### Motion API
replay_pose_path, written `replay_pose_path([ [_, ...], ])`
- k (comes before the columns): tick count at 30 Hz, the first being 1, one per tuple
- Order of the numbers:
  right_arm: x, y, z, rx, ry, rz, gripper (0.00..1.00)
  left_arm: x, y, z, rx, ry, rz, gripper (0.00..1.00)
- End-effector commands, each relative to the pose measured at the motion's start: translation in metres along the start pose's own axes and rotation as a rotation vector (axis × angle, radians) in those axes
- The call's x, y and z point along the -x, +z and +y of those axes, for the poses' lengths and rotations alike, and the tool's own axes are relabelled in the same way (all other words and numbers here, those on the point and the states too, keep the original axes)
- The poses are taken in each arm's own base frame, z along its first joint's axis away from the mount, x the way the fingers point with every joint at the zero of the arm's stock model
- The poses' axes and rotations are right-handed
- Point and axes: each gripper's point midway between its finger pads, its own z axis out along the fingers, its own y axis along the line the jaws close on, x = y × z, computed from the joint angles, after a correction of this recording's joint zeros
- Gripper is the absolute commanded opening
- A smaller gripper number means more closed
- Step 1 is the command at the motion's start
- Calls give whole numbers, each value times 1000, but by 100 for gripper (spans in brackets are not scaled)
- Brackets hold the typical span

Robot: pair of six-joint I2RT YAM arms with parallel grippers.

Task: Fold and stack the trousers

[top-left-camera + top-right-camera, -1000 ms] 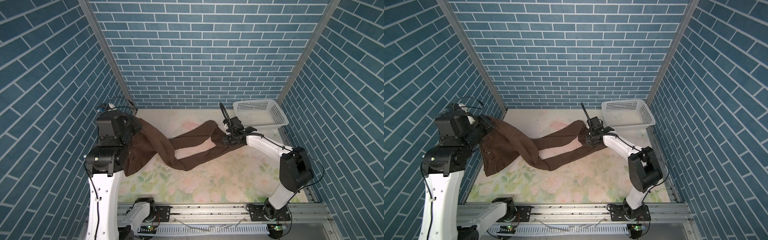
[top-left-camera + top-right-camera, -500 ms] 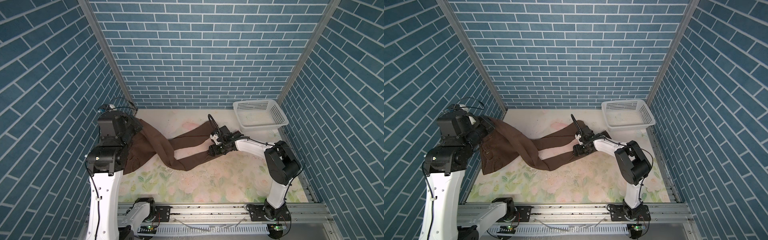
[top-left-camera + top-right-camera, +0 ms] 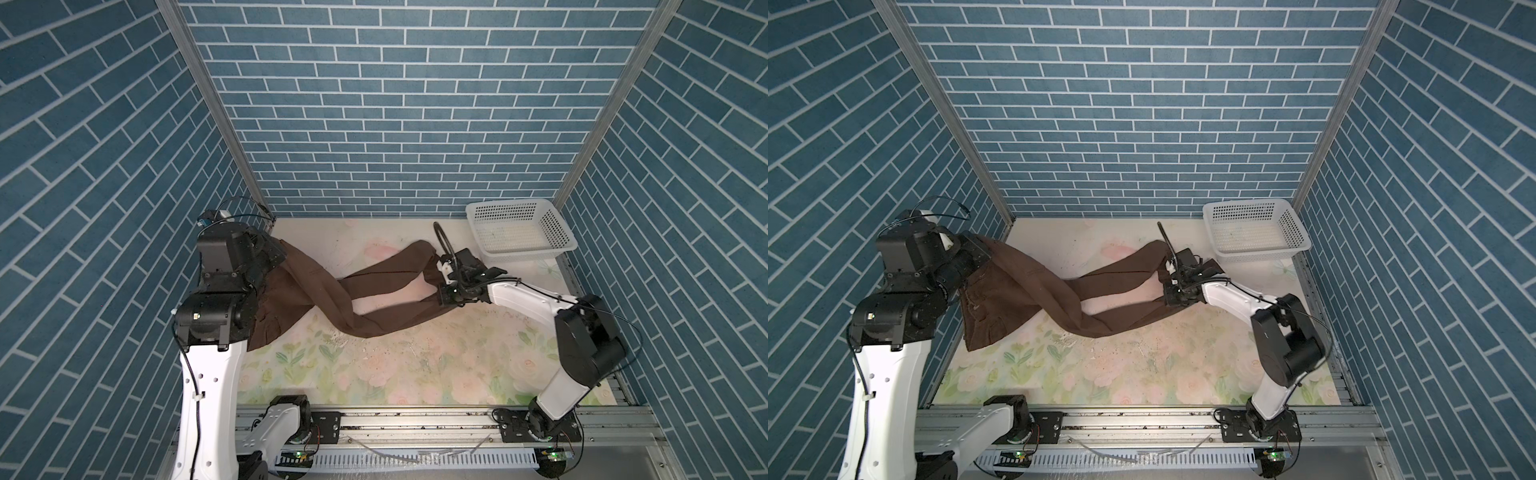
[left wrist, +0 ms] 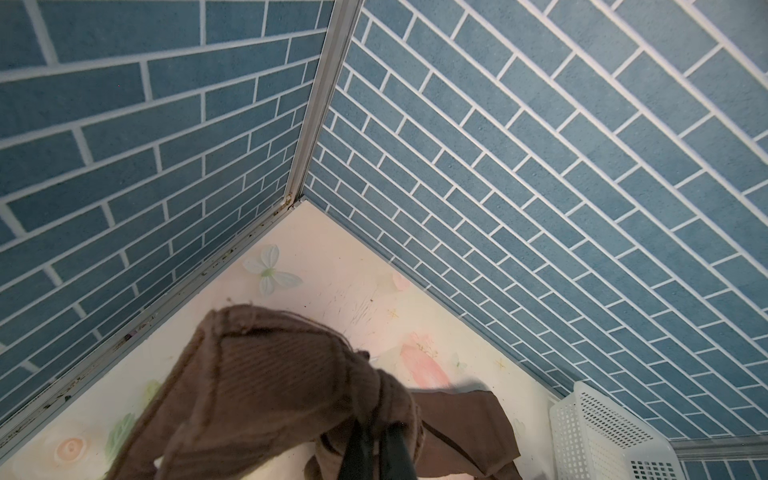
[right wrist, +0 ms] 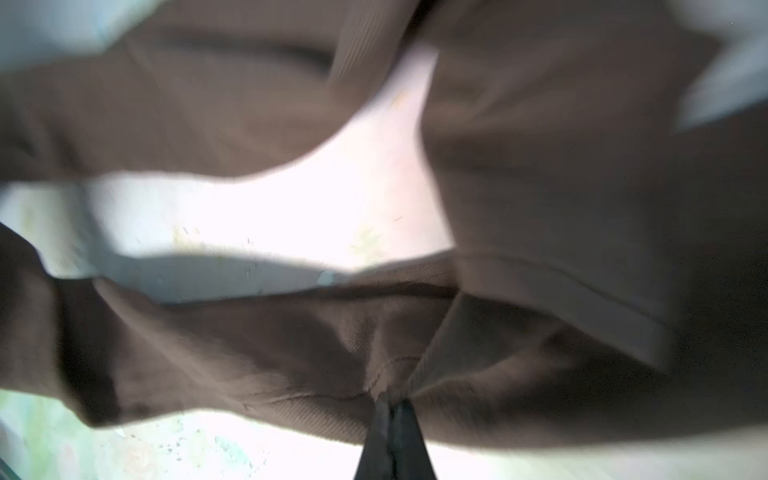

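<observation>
- Floral table, blue brick walls on three sides, white basket in the far right corner.
- Raised left arm at the table's left edge; left gripper was clamped on the trousers at the waist end, held off the table.
- Low, outstretched right arm; right gripper pinched a leg partway along, short of its hem.
- Legs trailed across the table between the grippers.

Our right pincer has slid along the trousers away from the basket toward the middle of the counter, then eased back a little. We see its jaws, apart a moment ago, now pinching the nearer leg partway along. The right elbow folded inward, then swung out again.
</observation>
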Motion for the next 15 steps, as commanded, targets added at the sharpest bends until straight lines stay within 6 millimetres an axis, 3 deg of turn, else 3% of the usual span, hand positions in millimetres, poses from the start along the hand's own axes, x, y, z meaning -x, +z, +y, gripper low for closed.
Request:
replay_pose_path([
  [1, 30, -78, -58, -229, 95, -228, 0, 20, -15, -13, -58, -9, -68, 0],
  [6, 55, -198, -112, -471, 223, -570, 0, 27, -28, -19, -88, -19, -82, 0],
  [10, 62, -284, -139, -571, 345, -823, 0, 33, -44, -23, -122, -32, -97, 0],
  [15, 71, -350, -148, -641, 407, -1017, 0, 35, -67, -32, -190, -56, -100, 0],
])
